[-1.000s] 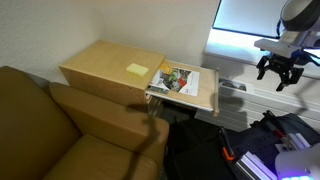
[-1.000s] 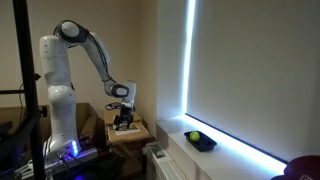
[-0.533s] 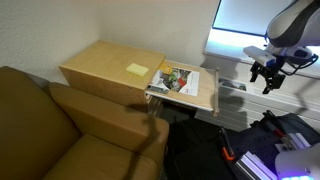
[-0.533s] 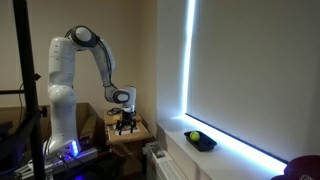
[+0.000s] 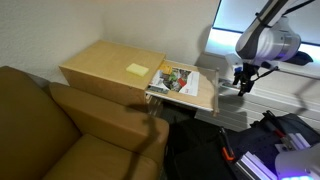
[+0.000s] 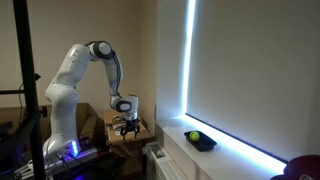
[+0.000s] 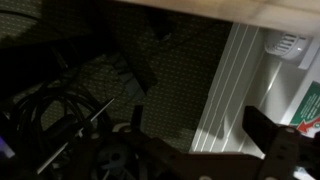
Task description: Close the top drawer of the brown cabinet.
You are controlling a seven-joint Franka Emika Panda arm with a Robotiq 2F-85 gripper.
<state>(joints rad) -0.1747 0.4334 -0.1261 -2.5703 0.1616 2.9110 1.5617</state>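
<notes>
Dim room: top drawer (image 5: pixel 208 92) beside jaws

Gripper (image 5: pixel 243 78) motion-blurred in an exterior view, jaw spacing unreadable. Top drawer (image 5: pixel 206 96) holds a colourful printed sheet. Wrist view largely dark.

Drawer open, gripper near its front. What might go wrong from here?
1. The gripper hangs apart from the top drawer; if contact lands off-centre, the drawer may skew and jam.
2. A colourful printed sheet covers part of the drawer; anything standing proud may catch under the cabinet top.
3. The wrist view shows cables on the floor below; dropping too low may snag them.
</notes>
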